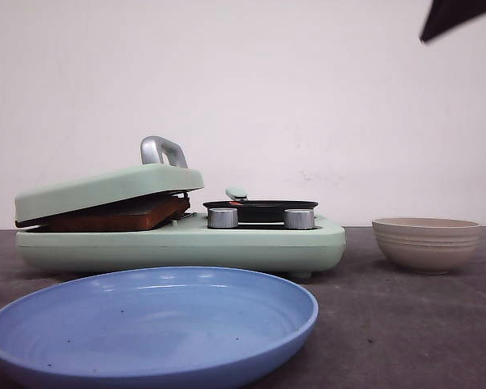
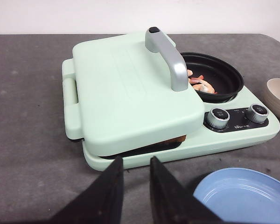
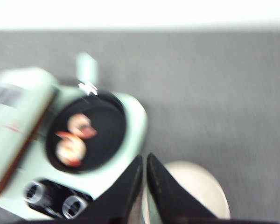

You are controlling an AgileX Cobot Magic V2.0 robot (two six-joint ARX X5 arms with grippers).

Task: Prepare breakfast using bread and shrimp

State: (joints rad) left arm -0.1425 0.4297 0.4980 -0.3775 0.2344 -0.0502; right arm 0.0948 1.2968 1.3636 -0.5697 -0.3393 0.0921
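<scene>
Nearest of all sits a blue plate (image 1: 154, 324) on the grey table (image 1: 405, 324), just in front of a mint-green breakfast cooker (image 1: 186, 239). Behind the plate, the cooker's lid (image 1: 105, 188) with its silver handle (image 1: 164, 151) is lowered at a slant over the bread (image 1: 117, 215), whose brown crust edge peeks out from under it; the lid rests on the slices rather than closing flat. Seen from the left wrist, the left gripper (image 2: 136, 175) hovers just short of the cooker's front edge, its two dark fingers (image 2: 113, 186) slightly parted with nothing between them, and the bread (image 2: 170, 141) shows as a thin brown strip under the lid directly ahead of it. Off to the side of that gripper, past the lid, a small black pan (image 2: 219, 77) holds the shrimp (image 2: 200, 85), pink curls lying on the pan's floor, and two silver knobs (image 2: 218, 116) sit in front of it. From the right wrist the picture is blurred, but the right gripper (image 3: 144, 179) hangs high above the table with its fingers nearly together and empty; the shrimp (image 3: 74, 140) lie in the pan ahead of it and to one side, and a beige bowl (image 3: 196, 186) lies just beneath its fingertips.
</scene>
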